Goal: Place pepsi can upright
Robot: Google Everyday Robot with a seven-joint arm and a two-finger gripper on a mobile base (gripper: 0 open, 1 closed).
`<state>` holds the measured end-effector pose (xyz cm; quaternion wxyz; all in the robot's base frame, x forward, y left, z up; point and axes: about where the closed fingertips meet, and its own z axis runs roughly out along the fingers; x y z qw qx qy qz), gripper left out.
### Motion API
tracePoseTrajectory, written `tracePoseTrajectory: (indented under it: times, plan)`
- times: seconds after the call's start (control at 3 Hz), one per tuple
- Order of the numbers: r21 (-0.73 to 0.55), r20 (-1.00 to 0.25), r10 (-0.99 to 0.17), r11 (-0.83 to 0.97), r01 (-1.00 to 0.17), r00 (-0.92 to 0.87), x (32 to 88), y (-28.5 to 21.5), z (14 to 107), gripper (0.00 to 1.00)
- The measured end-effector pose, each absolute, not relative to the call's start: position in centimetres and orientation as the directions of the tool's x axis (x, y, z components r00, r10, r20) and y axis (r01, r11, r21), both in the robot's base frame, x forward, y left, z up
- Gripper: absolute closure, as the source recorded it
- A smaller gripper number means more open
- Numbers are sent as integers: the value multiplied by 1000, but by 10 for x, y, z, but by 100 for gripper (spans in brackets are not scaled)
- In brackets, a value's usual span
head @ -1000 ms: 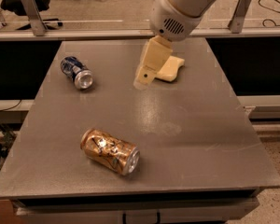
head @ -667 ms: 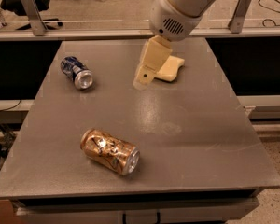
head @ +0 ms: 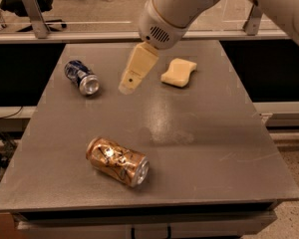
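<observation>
The pepsi can (head: 81,76), small and dark blue with a silver top, lies on its side at the back left of the grey table (head: 204,143), its top facing the front right. My gripper (head: 128,86) hangs from the white arm above the table's back middle. It is a little to the right of the pepsi can, apart from it, and holds nothing that I can see.
A dented gold-brown can (head: 118,162) lies on its side near the table's front left. A yellow sponge (head: 179,72) lies at the back, right of the gripper. Office chairs and desk legs stand beyond the table's far edge.
The gripper has moved left, away from the sponge and closer to the pepsi can. The cans and the sponge have not moved.
</observation>
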<state>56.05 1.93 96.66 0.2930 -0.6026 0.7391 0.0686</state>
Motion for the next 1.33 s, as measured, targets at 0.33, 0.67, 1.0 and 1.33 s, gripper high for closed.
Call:
tracePoseTrajectory:
  times: [0.33,0.67,1.0,1.33]
  plan:
    - [-204,-565,-813,306,-930,-143,582,63,945,0]
    - [-155,-600,-777,344,-926,-189,603,110,927,0]
    - [-110,-616,-752,376,-920,-234,625,151,917,0]
    - [-69,-601,-748,401,-914,-283,641,185,901,0]
